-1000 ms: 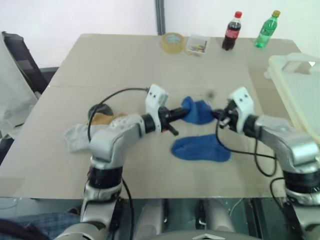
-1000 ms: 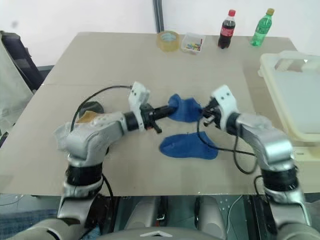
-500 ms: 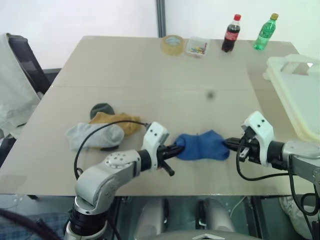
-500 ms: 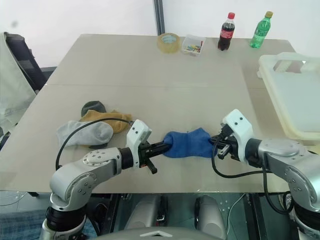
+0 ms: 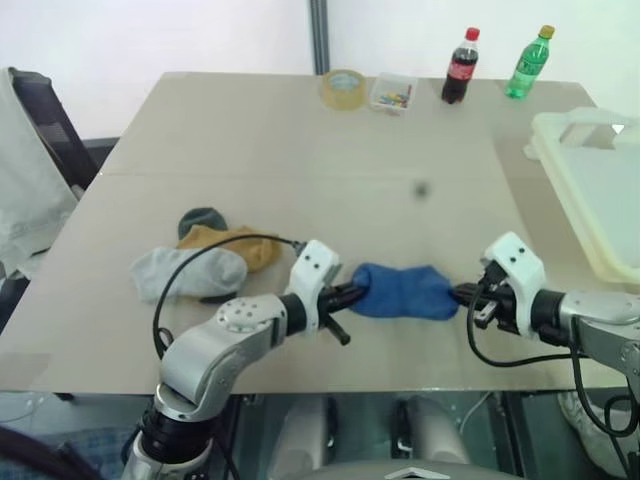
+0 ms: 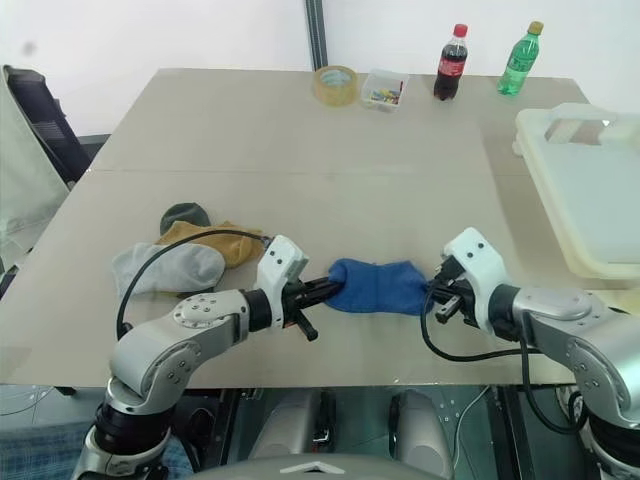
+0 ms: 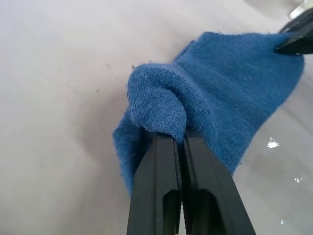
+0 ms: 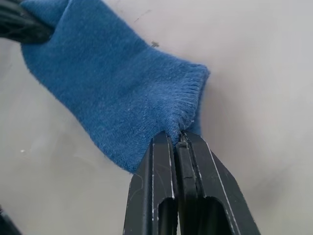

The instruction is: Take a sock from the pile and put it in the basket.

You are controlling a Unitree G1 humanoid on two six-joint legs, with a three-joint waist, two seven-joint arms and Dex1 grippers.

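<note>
A blue sock [image 5: 405, 292] is stretched low over the table near its front edge, held at both ends. My left gripper [image 5: 352, 293] is shut on its left end, whose bunched fabric [image 7: 159, 105] sits above the fingers. My right gripper [image 5: 462, 294] is shut on the ribbed cuff [image 8: 188, 100] at its right end. The pile [image 5: 205, 258] lies left of my left arm: a light grey, a mustard and a dark green sock. The basket [image 5: 556, 128], a pale tub with a cut-out handle, stands at the table's right edge, well beyond my right gripper.
At the table's far edge stand a roll of tape [image 5: 344, 88], a small clear box of coloured bits [image 5: 393, 92], a cola bottle [image 5: 458, 65] and a green bottle [image 5: 528, 62]. A chair with cloth [image 5: 30, 170] is off the left side.
Both grippers came down and back toward the front edge with the blue sock held between them. It now covers the spot where a second blue sock lay.
</note>
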